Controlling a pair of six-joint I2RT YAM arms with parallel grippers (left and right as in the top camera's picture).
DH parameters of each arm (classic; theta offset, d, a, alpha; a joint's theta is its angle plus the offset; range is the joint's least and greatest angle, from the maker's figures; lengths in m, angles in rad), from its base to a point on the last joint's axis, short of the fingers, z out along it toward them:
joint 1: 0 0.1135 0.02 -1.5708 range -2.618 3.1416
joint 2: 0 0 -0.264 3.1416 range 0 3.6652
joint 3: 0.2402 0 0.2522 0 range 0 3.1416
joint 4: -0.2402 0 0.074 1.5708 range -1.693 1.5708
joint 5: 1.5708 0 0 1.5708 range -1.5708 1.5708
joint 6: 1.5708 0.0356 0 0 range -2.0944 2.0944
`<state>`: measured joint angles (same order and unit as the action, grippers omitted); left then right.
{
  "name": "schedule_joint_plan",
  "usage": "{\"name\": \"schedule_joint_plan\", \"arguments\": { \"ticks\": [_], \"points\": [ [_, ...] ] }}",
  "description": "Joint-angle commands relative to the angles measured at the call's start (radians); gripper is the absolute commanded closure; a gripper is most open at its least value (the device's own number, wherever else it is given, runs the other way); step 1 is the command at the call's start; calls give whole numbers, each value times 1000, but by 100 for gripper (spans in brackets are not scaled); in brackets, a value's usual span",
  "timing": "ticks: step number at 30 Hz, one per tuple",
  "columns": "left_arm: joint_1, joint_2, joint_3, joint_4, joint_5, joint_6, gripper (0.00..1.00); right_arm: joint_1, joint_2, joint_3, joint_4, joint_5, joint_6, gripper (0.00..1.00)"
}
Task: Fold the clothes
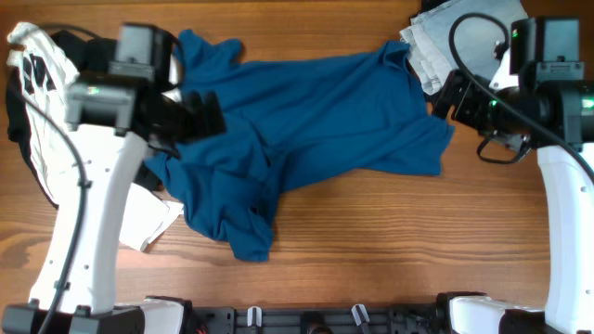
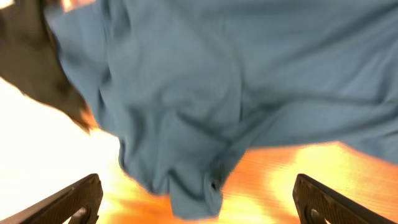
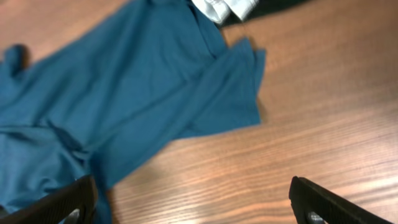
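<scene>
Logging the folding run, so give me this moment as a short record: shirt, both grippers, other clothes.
blue shirt: crumpled and unfolded on the wooden table
left gripper: open, over the shirt's bunched end, holding nothing
right gripper: open, by the shirt's opposite edge, holding nothing
other clothes: white garment with black marks at the far left; pale garment at the far right

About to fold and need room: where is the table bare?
Largest bare wood: front right, bounded by the blue shirt, the right arm and the near edge of the table. A narrow strip runs behind the shirt. Crowded: the left, with the left arm, white garment with black marks and white cloth; pale fabric fills the far right corner.
</scene>
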<state>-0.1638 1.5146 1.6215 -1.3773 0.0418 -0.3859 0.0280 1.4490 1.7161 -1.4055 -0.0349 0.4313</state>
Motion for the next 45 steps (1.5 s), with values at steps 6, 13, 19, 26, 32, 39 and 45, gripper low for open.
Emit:
{"name": "schedule_joint_plan", "arguments": {
  "ticks": [6,13,19,26,32,39,45],
  "points": [
    [-140,13,-468,240,68,-311,13,3,0,-168,55,39,47,0],
    [-294,42,-655,544,63,-246,17,3,0,-200,92,39,46,0],
    [-315,152,-663,544,55,-246,23,3,0,-200,88,39,41,0],
    [-315,159,-661,495,74,-246,72,3,0,-200,96,39,40,0],
    [-300,159,-582,362,72,-179,96,3,0,-200,107,66,39,0],
    [-223,143,-219,-3,-35,-114,96,3,0,-208,103,91,38,0],
    [-219,127,-185,-64,-32,-77,96,3,2,-311,123,40,14,0]
  ]
}}
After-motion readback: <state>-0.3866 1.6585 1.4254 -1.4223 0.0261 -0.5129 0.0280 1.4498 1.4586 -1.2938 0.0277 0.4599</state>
